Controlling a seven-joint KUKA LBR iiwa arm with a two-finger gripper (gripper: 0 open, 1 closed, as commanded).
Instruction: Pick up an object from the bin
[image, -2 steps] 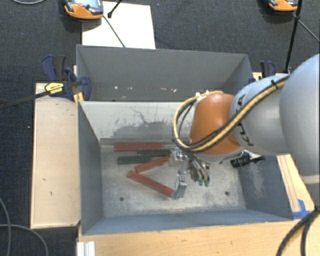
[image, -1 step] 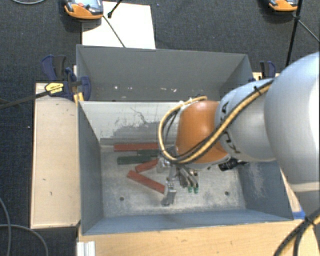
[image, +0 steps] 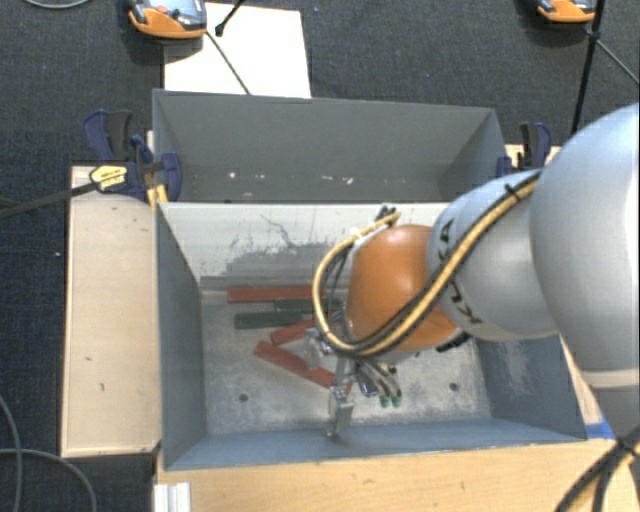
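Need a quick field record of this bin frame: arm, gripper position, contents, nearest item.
bin: grey metal bin, a few long thin things on its floor
arm: reaches in from the right, orange cover at the wrist
gripper: low, near the middle of the front wall
nearest thing: slanted red stick, just left of the gripper
other things: back red stick; dark green stick just in front of it
held: cannot tell

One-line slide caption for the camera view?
KUKA gripper low at the front wall of the grey bin, beside red sticks and one dark green stick.
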